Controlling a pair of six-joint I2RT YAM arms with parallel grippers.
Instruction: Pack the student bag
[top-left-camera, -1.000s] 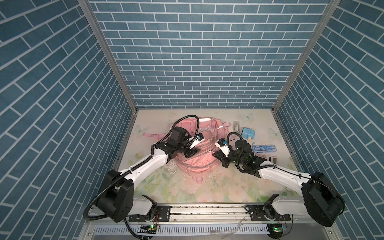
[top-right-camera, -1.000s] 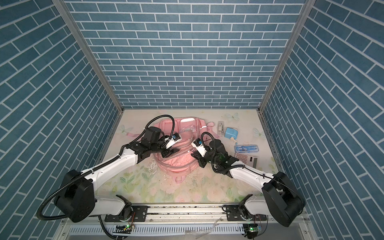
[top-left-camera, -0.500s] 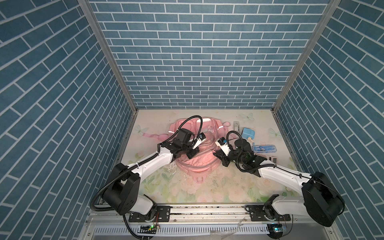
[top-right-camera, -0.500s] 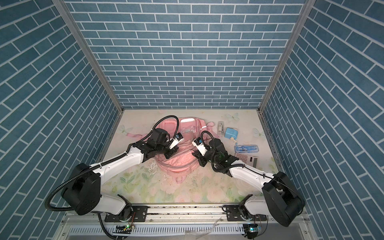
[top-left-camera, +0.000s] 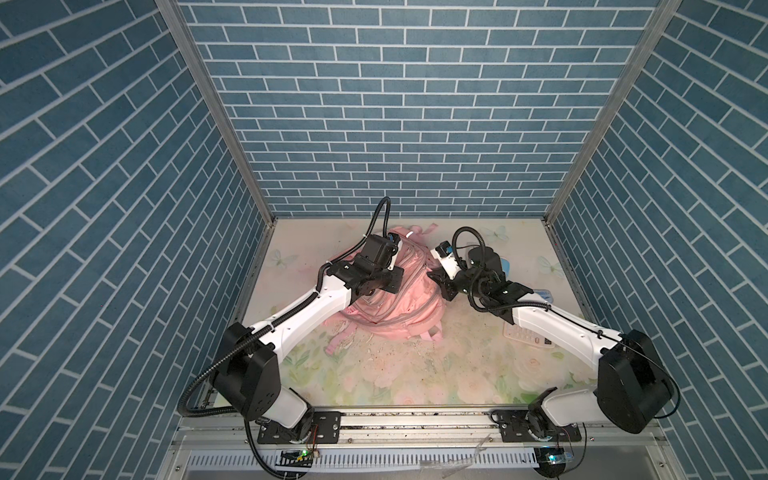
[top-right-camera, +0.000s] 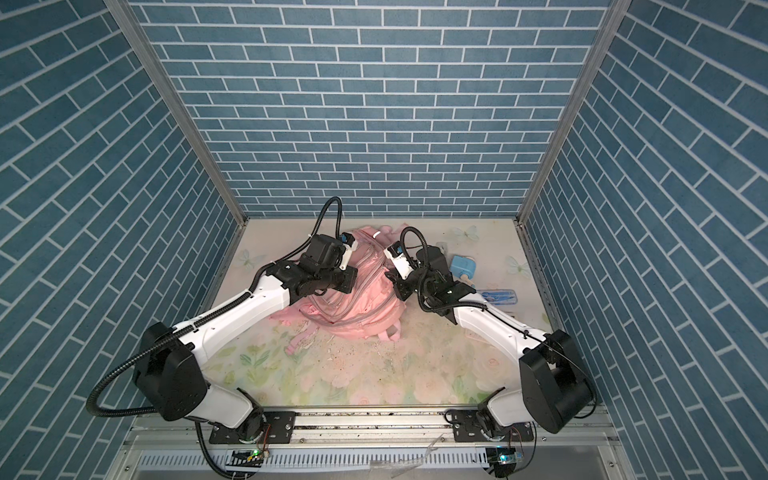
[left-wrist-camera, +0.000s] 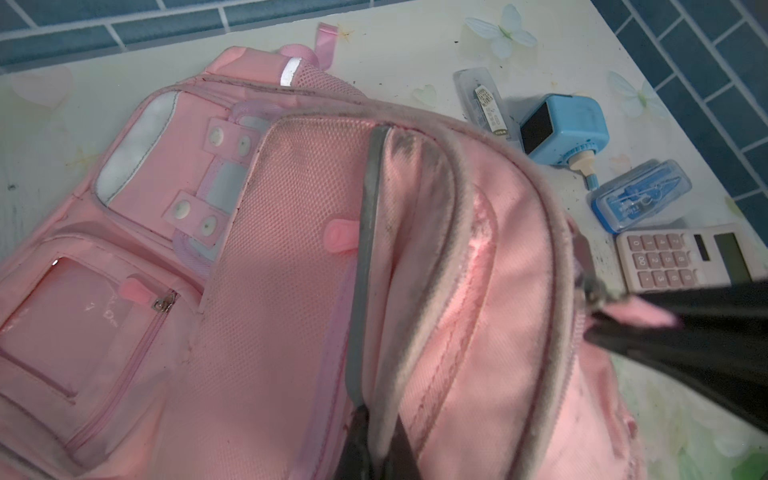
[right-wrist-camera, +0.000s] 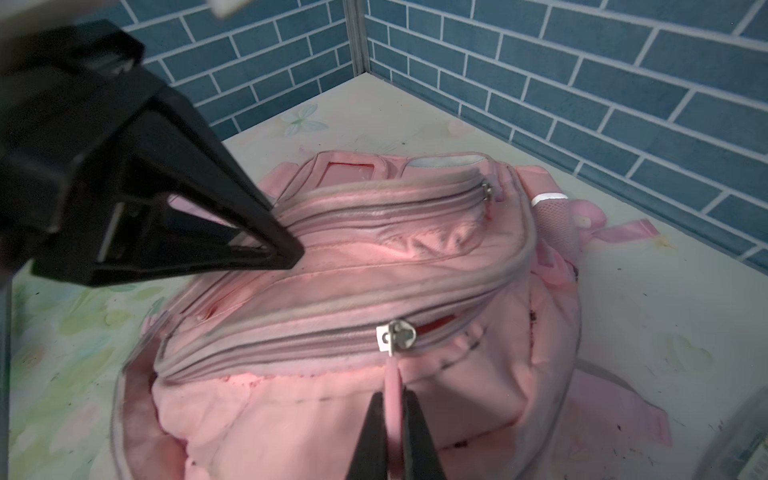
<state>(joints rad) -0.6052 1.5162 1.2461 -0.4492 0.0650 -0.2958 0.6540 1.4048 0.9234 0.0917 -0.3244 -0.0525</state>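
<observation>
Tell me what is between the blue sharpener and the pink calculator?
A clear blue case with small tools inside lies between the blue sharpener and the pink calculator; the left wrist view shows it.

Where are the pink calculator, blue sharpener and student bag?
pink calculator (left-wrist-camera: 665, 262): left wrist view, keypad.
blue sharpener (left-wrist-camera: 575, 122): left wrist view, blue body.
student bag (left-wrist-camera: 299, 232): left wrist view, mesh panel.

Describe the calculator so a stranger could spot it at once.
Find the pink backpack on the floral table; in both top views a row of small items lies to its right. The calculator ends that row nearest the robot's base, beside the blue compass case. Alone among them it is flat and pink, with number keys and a display.
</observation>
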